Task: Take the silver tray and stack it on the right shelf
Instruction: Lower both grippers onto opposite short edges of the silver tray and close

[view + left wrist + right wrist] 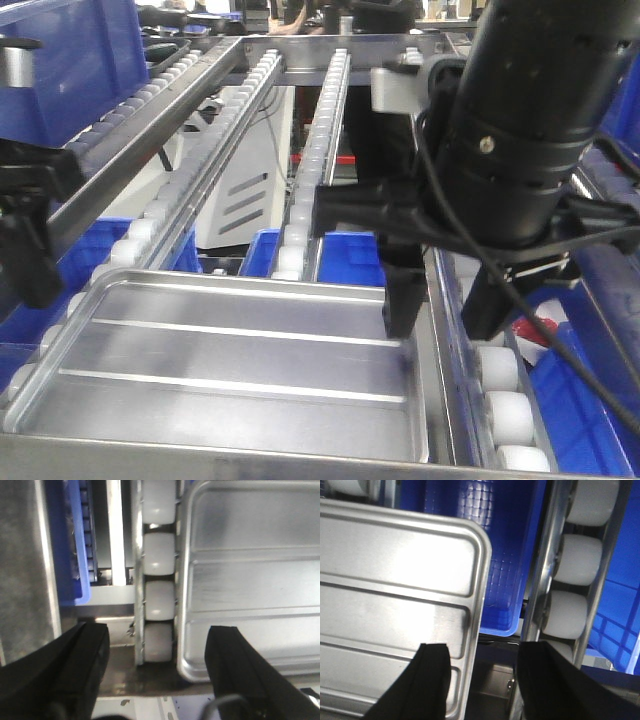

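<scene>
The silver tray (pixel 230 370) lies flat on the white rollers (pixel 505 412) at the near end of the left shelf (pixel 250 466), its ridged base bare. Our right claw (pixel 443 322) hangs spread across its right rim, and our left claw (pixel 159 640) spread astride its left corner. Below, a blue bin (pixel 510 555) shows us only its gridded floor.

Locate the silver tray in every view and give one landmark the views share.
Exterior front: silver tray fills the lower left.
Left wrist: silver tray takes the right half.
Right wrist: silver tray takes the left half.
Shared landmark: white rollers beside it.
</scene>
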